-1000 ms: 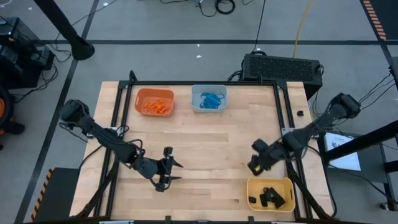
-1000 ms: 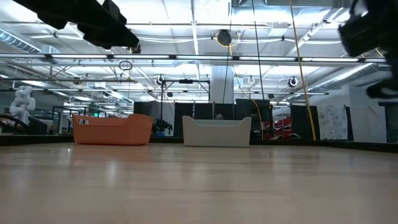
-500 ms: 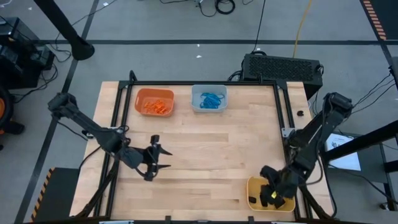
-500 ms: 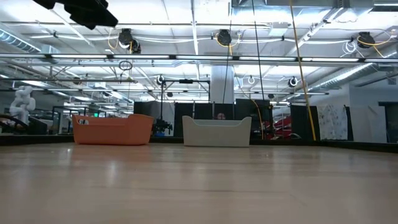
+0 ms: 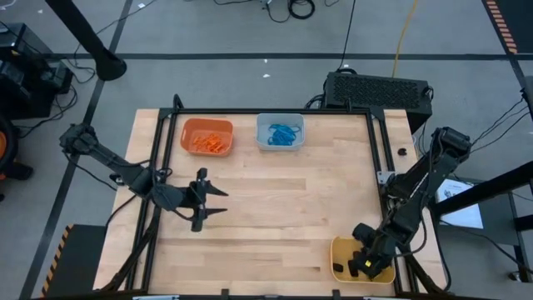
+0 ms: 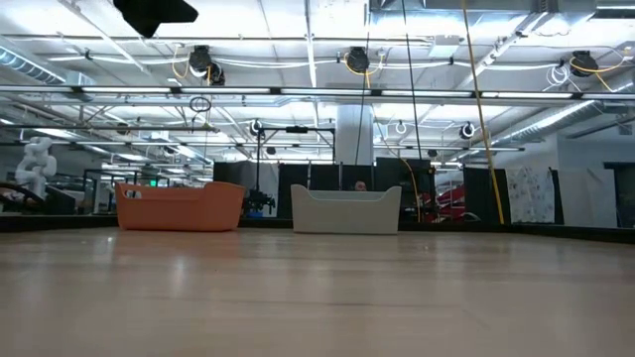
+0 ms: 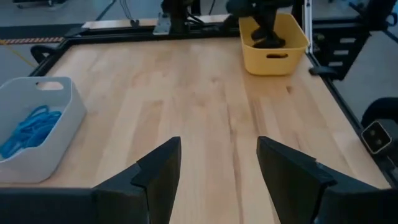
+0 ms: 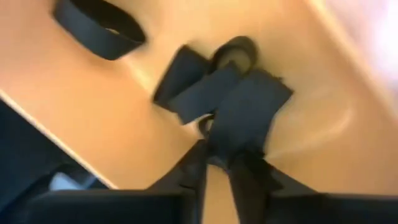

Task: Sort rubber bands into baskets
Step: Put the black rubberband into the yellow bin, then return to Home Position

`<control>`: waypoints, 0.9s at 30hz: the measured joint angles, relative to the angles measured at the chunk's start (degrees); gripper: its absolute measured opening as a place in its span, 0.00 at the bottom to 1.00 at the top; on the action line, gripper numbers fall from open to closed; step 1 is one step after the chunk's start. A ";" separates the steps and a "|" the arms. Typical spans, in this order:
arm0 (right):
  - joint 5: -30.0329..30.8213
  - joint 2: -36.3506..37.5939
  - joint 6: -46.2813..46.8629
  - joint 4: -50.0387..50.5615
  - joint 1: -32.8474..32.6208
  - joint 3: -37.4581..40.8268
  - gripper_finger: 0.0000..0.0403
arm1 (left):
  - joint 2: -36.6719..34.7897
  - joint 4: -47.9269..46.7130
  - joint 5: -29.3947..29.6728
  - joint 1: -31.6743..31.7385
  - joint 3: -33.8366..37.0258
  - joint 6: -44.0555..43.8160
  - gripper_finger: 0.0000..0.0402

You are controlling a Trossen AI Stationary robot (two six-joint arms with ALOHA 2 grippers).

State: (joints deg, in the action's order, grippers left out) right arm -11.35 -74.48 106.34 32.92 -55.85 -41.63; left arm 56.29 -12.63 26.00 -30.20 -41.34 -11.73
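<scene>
My right gripper (image 5: 365, 261) is down inside the yellow basket (image 5: 341, 247) at the table's near right corner, its fingers just starting to open at a black rubber band (image 8: 239, 115); other black bands (image 8: 96, 28) lie on the basket floor. My left gripper (image 5: 206, 200) hovers open and empty over the table's left half; its fingers (image 7: 158, 177) stand wide apart. The orange basket (image 5: 206, 137) holds orange bands and the pale blue-grey basket (image 5: 280, 132) holds blue bands (image 7: 28, 127); both stand at the far edge. My right gripper begins to part its two fingertips at a black rubber band (image 8: 217, 134), coming from above and pointing down into the yellow basket. The band bunches just past the fingertips, on or just above the basket floor (image 8: 74, 112); which, I cannot tell.
A black frame rail (image 5: 158, 167) runs along the table's left, far and right sides. A black box (image 5: 379, 87) stands behind the far right corner. Bare wood (image 5: 291, 200) lies between the baskets. In the low view the two far baskets (image 6: 179, 206) (image 6: 345, 210) show.
My right gripper has gone from above the table toward the near edge and down into the yellow basket, then stayed there. My left gripper has drawn back toward the table's left and far edges, staying open.
</scene>
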 joint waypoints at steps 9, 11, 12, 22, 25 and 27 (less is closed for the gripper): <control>-7.17 1.33 -15.32 3.77 2.07 0.01 0.48 | 1.01 1.23 2.99 2.60 0.00 -9.84 0.54; -7.96 2.54 -18.55 3.64 2.68 0.02 0.54 | 1.06 1.22 2.98 2.27 0.20 -12.40 0.54; -7.53 3.20 -19.88 3.89 3.04 0.02 0.57 | 1.05 1.19 3.08 2.16 0.34 -13.34 0.54; 24.55 12.06 -43.37 -0.83 9.14 0.02 0.65 | 2.86 3.88 7.50 1.73 0.50 -17.82 0.54; 43.96 12.74 -60.15 -9.22 10.84 0.02 0.65 | 5.61 11.26 7.77 1.32 2.06 -11.98 0.54; 49.78 12.74 -71.67 -16.38 12.58 0.02 0.65 | 7.46 17.87 7.75 1.90 3.69 -7.92 0.54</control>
State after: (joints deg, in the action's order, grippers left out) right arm 38.43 -61.73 34.66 16.54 -43.27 -41.60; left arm 63.75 5.24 33.75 -28.30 -37.65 -19.66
